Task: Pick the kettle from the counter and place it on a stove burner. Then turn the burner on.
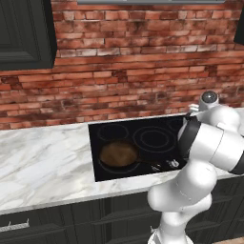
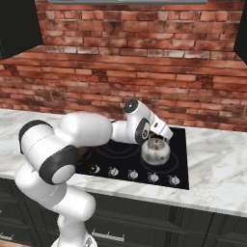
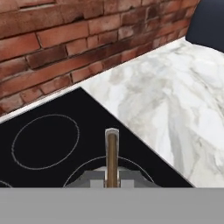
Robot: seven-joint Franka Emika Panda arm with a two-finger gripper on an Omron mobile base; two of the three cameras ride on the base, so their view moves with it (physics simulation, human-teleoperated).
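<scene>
- One small, squat silvery-white metal kettle [image 2: 155, 151] sits on the black glass stove's [image 2: 181, 140] front right burner, beside the white marble worktop [image 2: 219, 169].
- The jaws [image 2: 159, 134] are clamped on its thin upright handle [image 3: 112, 157].
- A brown round frying pan [image 1: 118, 154] occupies the front left burner.

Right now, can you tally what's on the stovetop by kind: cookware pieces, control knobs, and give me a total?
Kettles: 1, the silvery kettle, over a right-hand burner with the pincer at its handle.
Frying pans: 1, the brown frying pan, on the front left burner.
Control knobs: 5, the knobs in a row along the front edge of the stovetop.
Total: 7
</scene>
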